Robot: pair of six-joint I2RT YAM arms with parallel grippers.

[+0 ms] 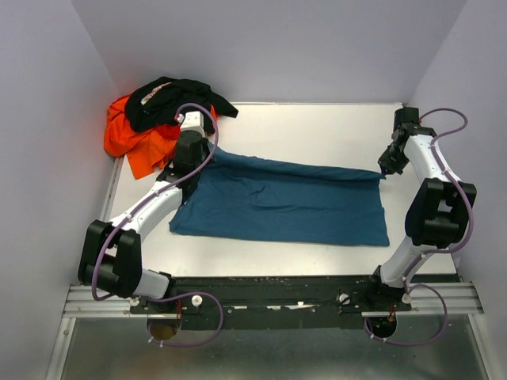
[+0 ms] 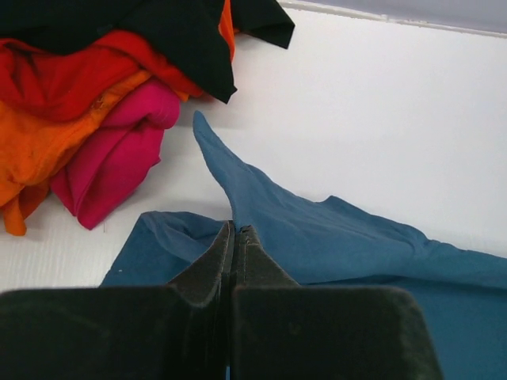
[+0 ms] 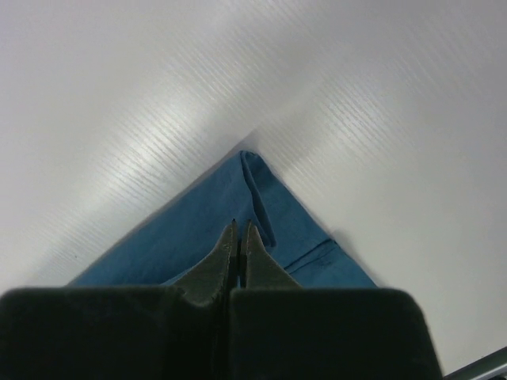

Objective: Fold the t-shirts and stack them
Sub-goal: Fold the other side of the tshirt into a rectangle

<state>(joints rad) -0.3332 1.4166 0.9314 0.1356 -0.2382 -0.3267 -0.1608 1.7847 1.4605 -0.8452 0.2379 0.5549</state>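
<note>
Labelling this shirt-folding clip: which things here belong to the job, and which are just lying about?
Job: teal-blue t-shirt, pinched by the left gripper and right gripper.
Not the job: black t-shirt, orange t-shirt and magenta-pink t-shirt, heaped at the far left; white table; pale walls; metal rail under the arm bases.

I see the white table (image 1: 317, 131) carrying a teal-blue t-shirt (image 1: 293, 206) spread across its middle, and in its far left corner a heap of orange t-shirt (image 1: 127, 142) and magenta-pink t-shirt (image 2: 119, 162), a black t-shirt (image 1: 170, 99) seemingly draped on top.
</note>
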